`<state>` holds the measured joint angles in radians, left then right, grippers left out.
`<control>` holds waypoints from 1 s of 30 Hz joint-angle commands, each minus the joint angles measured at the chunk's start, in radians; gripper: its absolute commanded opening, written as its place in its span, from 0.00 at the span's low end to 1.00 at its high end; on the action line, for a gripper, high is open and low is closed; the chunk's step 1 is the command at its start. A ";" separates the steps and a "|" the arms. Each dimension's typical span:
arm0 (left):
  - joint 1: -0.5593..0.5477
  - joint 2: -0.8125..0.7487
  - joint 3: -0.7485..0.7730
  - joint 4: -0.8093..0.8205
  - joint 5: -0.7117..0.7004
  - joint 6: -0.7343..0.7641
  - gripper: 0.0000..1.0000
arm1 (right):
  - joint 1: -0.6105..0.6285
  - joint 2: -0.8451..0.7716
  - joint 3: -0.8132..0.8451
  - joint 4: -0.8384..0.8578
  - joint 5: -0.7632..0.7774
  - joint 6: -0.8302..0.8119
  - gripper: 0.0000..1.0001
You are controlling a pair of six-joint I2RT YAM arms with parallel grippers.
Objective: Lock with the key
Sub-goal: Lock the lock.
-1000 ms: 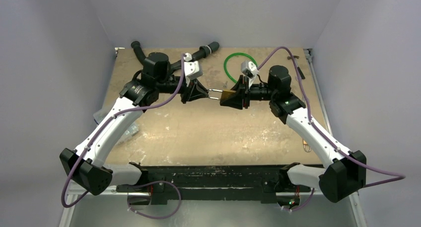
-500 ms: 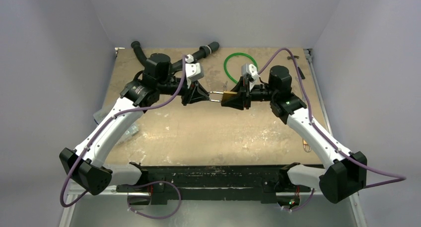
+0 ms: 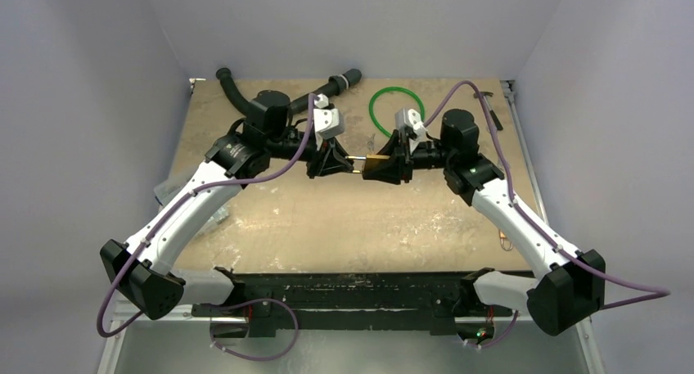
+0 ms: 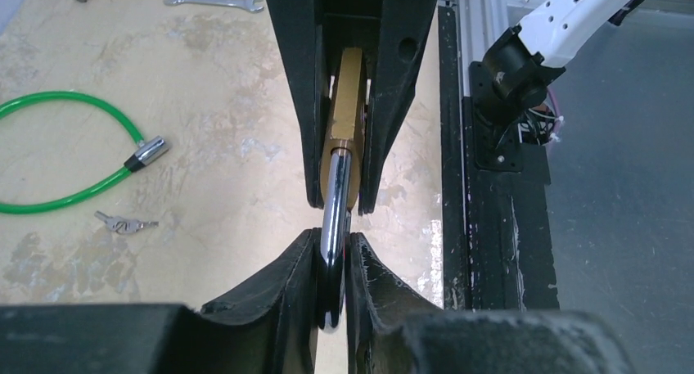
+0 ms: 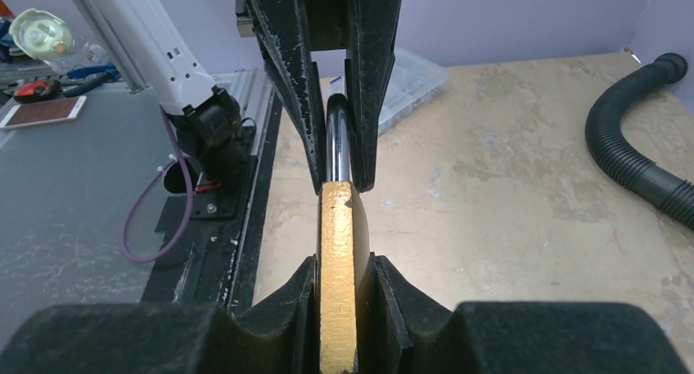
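Gripping one lock between them, off the desk (image 4: pixel 229 104) at the top view's centre: the left tool (image 3: pixel 345 163) is clamped on the silver shackle (image 4: pixel 334 227), the right tool (image 3: pixel 378 166) on the brass lock (image 3: pixel 377 158) body. I judge the step to be seating the shackle, which calls for a straight push together. The left wrist view shows the key (image 4: pixel 124 223), lying at lower left near the green cable (image 4: pixel 82 96).

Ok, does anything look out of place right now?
Yes: the key lies loose on the table beside the green cable, held by nobody. The padlock is clamped at both ends, left jaws on its shackle, right jaws on its body. Nothing looks damaged.
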<state>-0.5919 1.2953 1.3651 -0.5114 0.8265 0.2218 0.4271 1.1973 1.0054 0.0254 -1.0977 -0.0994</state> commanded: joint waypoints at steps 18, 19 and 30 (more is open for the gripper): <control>-0.043 -0.009 -0.069 0.312 0.123 -0.296 0.00 | 0.060 -0.006 0.031 0.259 0.018 0.159 0.00; -0.050 -0.006 -0.073 0.324 0.125 -0.305 0.00 | 0.066 -0.003 0.033 0.267 0.018 0.166 0.00; -0.102 0.020 -0.107 0.384 0.132 -0.324 0.00 | 0.104 0.021 0.078 0.295 0.007 0.191 0.00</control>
<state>-0.5900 1.2743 1.2770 -0.2405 0.8631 -0.0616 0.4416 1.2114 1.0054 0.1062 -1.1160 0.0673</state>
